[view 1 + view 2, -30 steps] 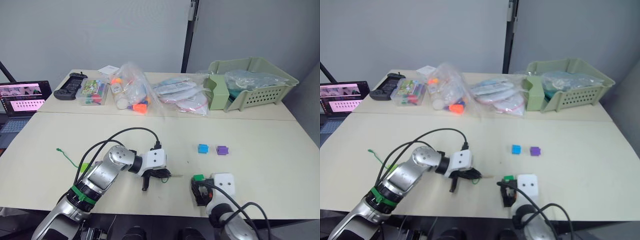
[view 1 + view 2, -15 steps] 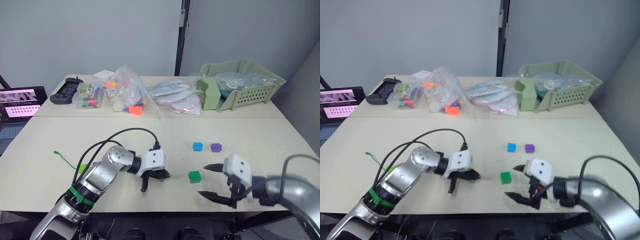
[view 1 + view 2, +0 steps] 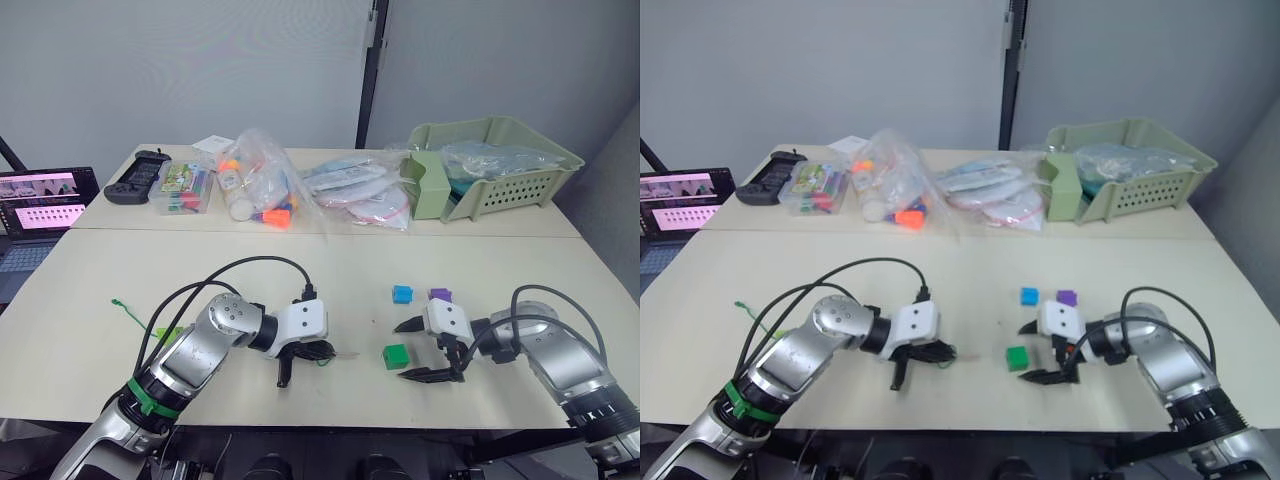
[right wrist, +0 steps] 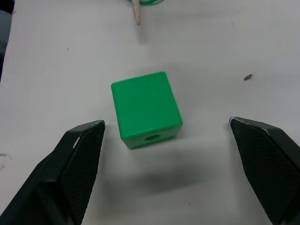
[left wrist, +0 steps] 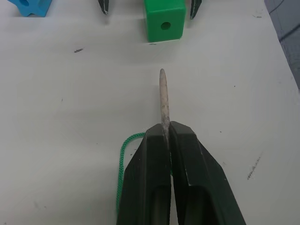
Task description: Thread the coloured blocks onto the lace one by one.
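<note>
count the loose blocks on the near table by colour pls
green block: 1
blue block: 1
purple block: 1
total: 3

The green one lies between the open fingers of the right pincer. The left pincer is shut on the lace, whose tip points at that block.

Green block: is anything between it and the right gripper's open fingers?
Nothing visible. The green block lies alone on the bare table, with the right gripper open on either side of it. The lace tip points at it from beyond.
</note>
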